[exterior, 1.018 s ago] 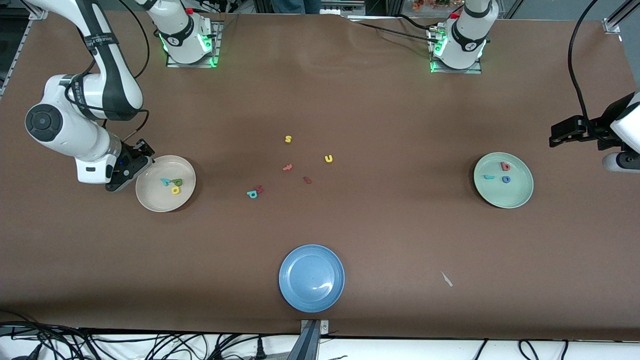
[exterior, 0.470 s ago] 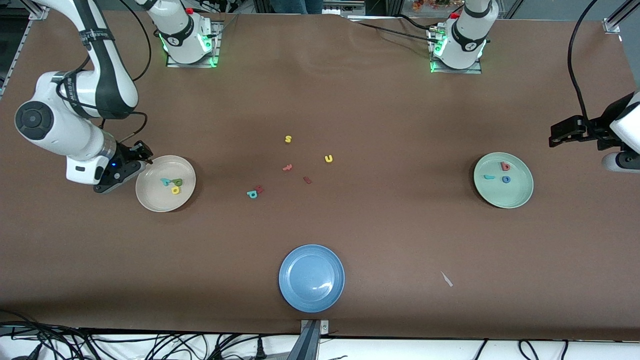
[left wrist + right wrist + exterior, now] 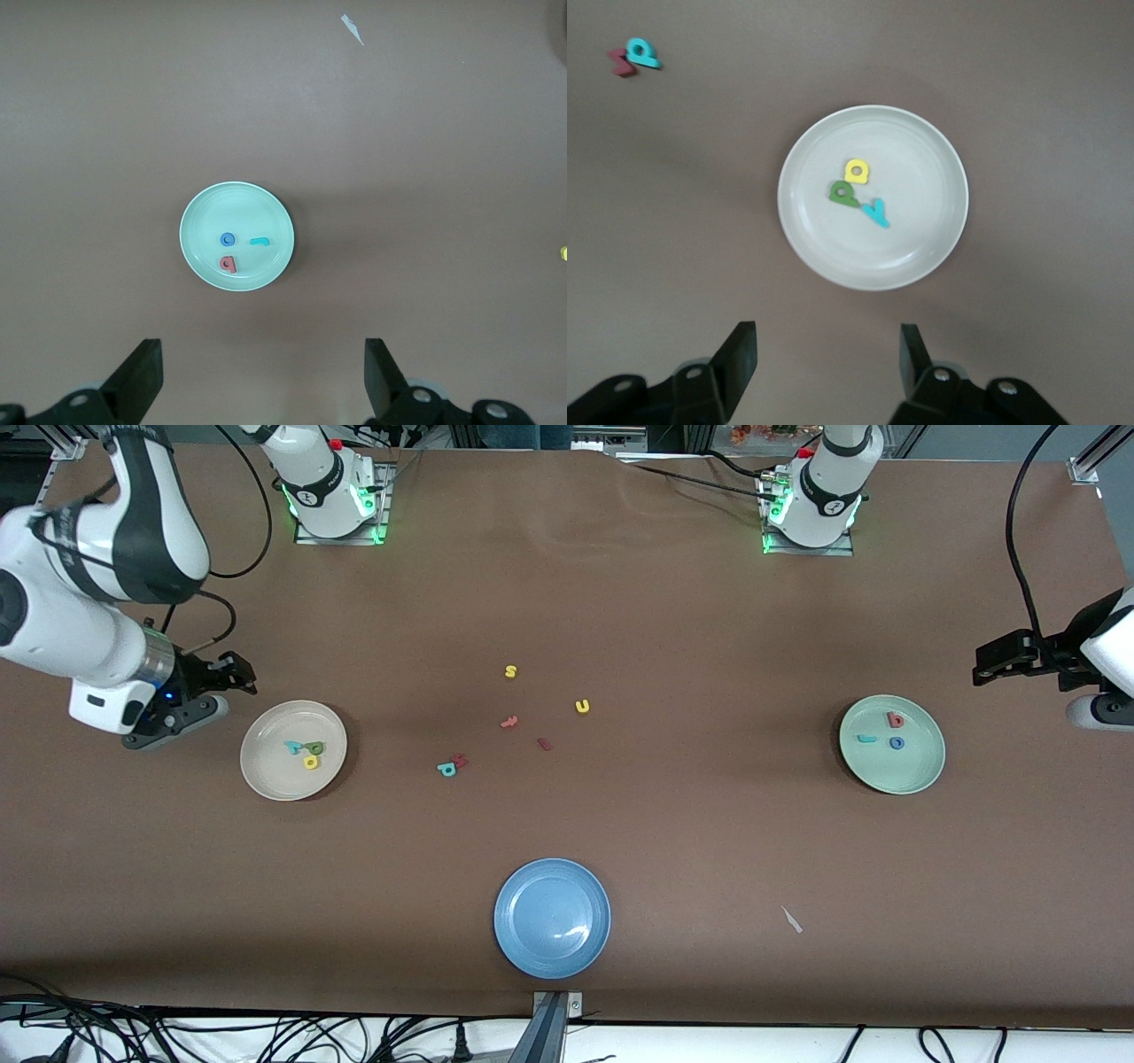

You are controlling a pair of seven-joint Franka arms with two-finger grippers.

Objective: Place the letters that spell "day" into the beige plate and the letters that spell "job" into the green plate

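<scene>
On the brown tabletop [image 3: 620, 602], your yellow a, green d and teal y foam letters [image 3: 857, 192] lie in the round cream-beige plate [image 3: 266, 775], and the teal j, blue o and salmon b [image 3: 237, 250] in the mint-green plate [image 3: 921, 775]. They look light, soft and thin, so pinch any one across its edges. Right tool [image 3: 828, 354] hangs over bare tabletop beside the beige plate, its jaws apart and empty; left tool [image 3: 263, 376] waits wide and empty beside the green plate.

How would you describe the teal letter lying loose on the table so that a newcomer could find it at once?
Start at the blue plate nearest the front camera, then look farther from it to the scatter of loose letters mid-table. The teal p-shaped letter is the one in that scatter lying closest to the beige plate, touching a small dark red piece; the others are yellow or red.
</scene>
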